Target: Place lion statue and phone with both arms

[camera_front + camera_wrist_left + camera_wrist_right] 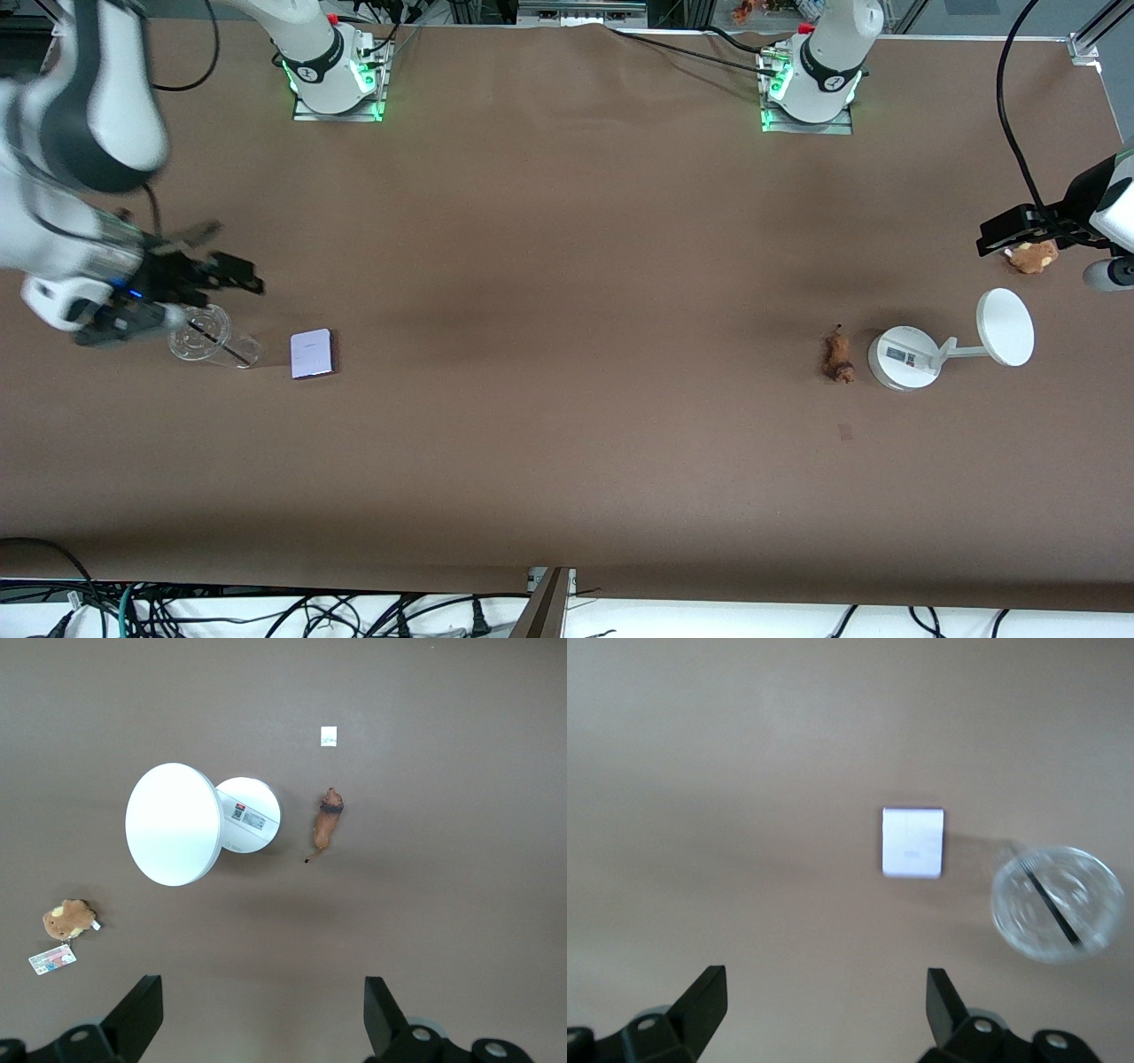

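The lion statue, a small orange-brown figurine, lies on the table beside a white stand; it also shows in the left wrist view. The phone, a pale lavender slab, lies flat beside a clear cup; it also shows in the right wrist view. My left gripper is open and empty, up over the brown plush toy, apart from the lion; its jaws stand wide. My right gripper is open and empty, up over the table by the cup, apart from the phone; its jaws stand wide.
A white round-based stand with a disc stands next to the lion. A fluffy brown plush toy with a tag lies under my left gripper. A clear cup with a dark straw lies by the phone.
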Robot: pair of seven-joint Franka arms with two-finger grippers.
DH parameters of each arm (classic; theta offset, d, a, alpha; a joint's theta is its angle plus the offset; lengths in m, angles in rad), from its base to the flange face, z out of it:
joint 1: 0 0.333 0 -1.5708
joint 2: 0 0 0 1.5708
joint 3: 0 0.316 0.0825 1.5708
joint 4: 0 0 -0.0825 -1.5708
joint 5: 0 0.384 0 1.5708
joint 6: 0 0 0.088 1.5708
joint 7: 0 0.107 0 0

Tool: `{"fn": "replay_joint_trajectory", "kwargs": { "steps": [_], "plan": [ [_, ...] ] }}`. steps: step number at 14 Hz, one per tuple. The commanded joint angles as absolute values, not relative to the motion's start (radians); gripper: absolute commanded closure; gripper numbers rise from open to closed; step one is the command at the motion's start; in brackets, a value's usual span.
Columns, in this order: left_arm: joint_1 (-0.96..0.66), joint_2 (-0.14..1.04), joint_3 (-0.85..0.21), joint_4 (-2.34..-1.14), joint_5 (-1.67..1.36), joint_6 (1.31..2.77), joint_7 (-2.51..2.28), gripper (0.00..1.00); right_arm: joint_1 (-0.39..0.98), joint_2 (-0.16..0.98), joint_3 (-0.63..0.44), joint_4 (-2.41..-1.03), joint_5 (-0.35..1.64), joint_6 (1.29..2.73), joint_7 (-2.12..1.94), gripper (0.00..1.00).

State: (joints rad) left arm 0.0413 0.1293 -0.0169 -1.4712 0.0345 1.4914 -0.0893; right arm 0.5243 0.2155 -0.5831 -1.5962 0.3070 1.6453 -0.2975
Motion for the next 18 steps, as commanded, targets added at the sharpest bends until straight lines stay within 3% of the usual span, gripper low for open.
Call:
{"fn": "replay_joint_trajectory", "kwargs": {
  "steps": [1,13,15,18],
  "plan": [
    [0.041,0.147,-0.017,-1.436,0.037,1.474,-0.074,0.00,0.531,0.258,-0.577,-1.401,0.224,1.475,-0.224,0.01],
    [0.035,0.149,-0.017,-1.434,0.037,1.474,-0.074,0.00,0.535,0.249,-0.572,-1.379,0.121,1.393,-0.215,0.01],
    [0.035,0.149,-0.017,-1.434,0.035,1.474,-0.074,0.00,0.415,0.244,-0.444,-1.378,0.094,1.391,-0.203,0.01],
    [0.035,0.149,-0.017,-1.434,0.037,1.474,-0.074,0.00,0.201,0.195,-0.140,-1.390,-0.017,1.399,-0.132,0.01]
  ]
}}
